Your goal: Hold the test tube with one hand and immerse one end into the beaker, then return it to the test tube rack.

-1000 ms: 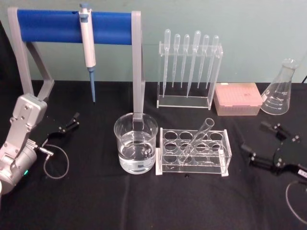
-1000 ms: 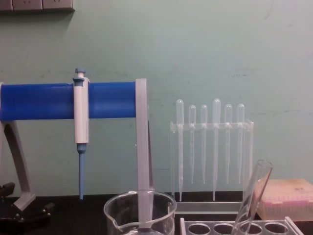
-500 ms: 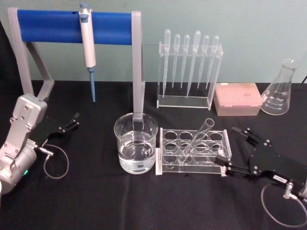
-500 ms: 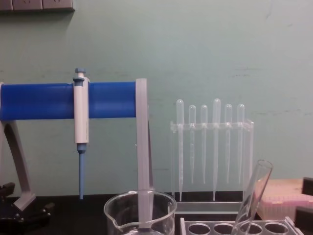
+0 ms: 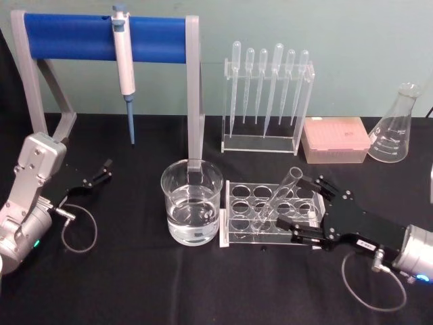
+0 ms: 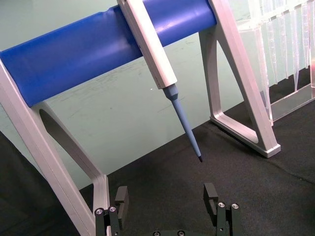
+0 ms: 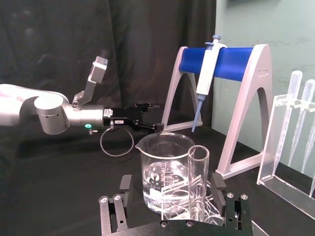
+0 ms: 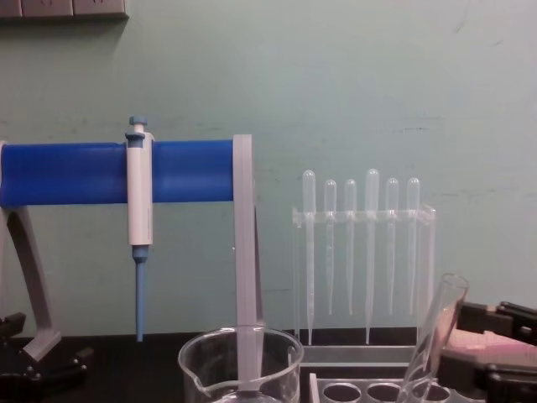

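Liquid, clear, is filling about the lower half of the wide clear glass beaker with a pouring spout. The beaker is standing on the black-covered bench, about midway between its left and right edges. Just beside the beaker, toward the right edge, the clear acrylic test tube rack is sitting almost against the beaker's wall.

The long clear glass test tube is leaning in one of the rack's middle holes, though I cannot tell which row. Its rounded bottom is resting low in the rack, and its open rim is tilting up toward the bench's back right corner.

The black boxy right gripper is reaching in from the right edge and hovering over the rack's right end. It is gaping wide. In the right wrist view the tube is standing between its flat black fingers, nearer one of them, and neither is pressing on the glass.

The black left gripper is hovering near the bench's left edge, well apart from the beaker, with its fingers parted and gripping nothing.

Along the back edge:
- A grey stand with a blue bar is carrying a white and blue pipettor.
- A clear stand of thin plastic pipettes is sitting beside it.
- A pink box and a glass conical flask are sitting toward the back right corner.
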You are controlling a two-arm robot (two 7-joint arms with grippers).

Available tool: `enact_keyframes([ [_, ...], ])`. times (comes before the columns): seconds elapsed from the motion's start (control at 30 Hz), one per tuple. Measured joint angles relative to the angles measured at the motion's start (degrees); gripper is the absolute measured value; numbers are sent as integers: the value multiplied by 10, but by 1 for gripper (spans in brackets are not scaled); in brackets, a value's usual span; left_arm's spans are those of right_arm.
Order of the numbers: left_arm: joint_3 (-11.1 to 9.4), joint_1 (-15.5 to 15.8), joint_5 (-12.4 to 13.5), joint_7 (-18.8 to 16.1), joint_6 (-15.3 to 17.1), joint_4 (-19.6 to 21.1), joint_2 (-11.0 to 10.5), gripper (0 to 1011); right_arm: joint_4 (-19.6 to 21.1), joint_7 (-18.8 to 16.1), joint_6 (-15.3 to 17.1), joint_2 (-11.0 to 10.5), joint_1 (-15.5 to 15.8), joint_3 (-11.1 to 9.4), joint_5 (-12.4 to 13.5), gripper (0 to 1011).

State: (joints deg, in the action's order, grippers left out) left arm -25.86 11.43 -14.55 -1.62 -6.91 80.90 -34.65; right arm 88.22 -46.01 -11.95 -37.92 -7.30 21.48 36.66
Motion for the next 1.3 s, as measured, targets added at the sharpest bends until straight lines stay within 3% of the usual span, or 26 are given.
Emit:
enact_keyframes([
  [0.3, 0, 0, 0, 0, 0, 0, 0, 1000, -13, 18, 10, 17, -27, 16, -13, 1002],
  [0.73, 0, 0, 0, 0, 0, 0, 0, 1000, -15, 29, 13, 20, -31, 19, -21, 994],
  [0.97, 0, 0, 0, 0, 0, 0, 0, 1000, -15, 27, 12, 20, -31, 19, -20, 863],
  [1.3, 0, 0, 0, 0, 0, 0, 0, 1000, -15, 26, 12, 19, -31, 18, -19, 552],
])
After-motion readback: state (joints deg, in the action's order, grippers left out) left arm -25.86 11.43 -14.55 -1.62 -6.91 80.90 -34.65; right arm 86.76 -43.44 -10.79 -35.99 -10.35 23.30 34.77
